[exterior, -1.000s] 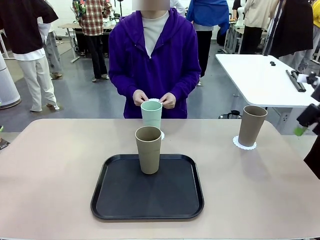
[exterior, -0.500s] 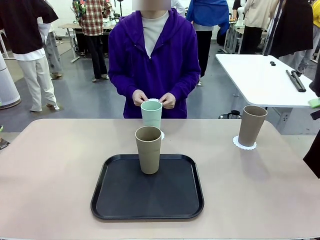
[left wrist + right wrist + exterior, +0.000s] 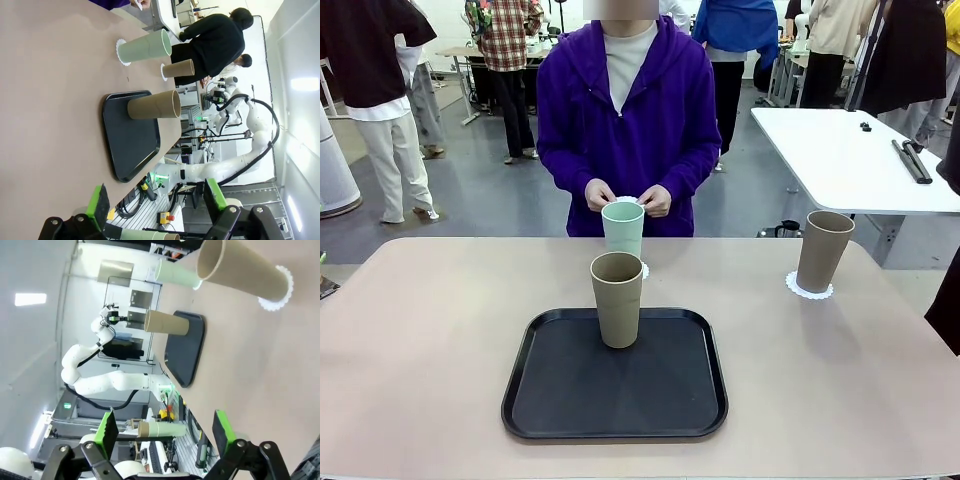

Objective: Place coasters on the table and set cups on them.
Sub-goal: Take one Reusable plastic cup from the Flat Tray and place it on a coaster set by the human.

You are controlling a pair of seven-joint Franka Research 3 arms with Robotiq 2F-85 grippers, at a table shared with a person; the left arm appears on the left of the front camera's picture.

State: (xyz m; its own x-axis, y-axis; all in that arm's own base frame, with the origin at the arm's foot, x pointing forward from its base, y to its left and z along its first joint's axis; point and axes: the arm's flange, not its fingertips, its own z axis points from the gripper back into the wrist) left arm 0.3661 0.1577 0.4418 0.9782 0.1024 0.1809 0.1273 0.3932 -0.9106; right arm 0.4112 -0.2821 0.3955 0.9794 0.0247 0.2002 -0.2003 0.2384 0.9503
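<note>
Front view: the beige tabletop (image 3: 420, 340) carries a black tray (image 3: 560, 400) in the middle of its near side; a taupe cup (image 3: 617, 298) stands upright on the far part of the tray; just behind it, off the tray, the mint cup (image 3: 623, 228) stands upright on a lacy white coaster (image 3: 644, 270), of which just an edge peeks out to the right; a person (image 3: 620, 110) in a purple hoodie stands at the far edge, with the person's hands (image 3: 600, 195) held close together just behind the mint cup's rim; whether they touch the cup I cannot tell; well apart to the right, near the far right corner, a second taupe cup (image 3: 823, 250) stands upright on its own coaster (image 3: 809, 289); a white table (image 3: 840, 160) stands beyond.

Left wrist view, rolled sideways: the robot's left hand (image 3: 156, 200) has its green-padded fingers wide apart with nothing between them, well short of the tray; beyond it the taupe cup on the tray is nearest, then the mint cup and the second taupe cup, each on its coaster.

Right wrist view, also rolled: the robot's right hand (image 3: 165, 432) is likewise spread and empty; the second taupe cup on its coaster lies nearest; the mint cup and the tray with its cup lie farther off.
</note>
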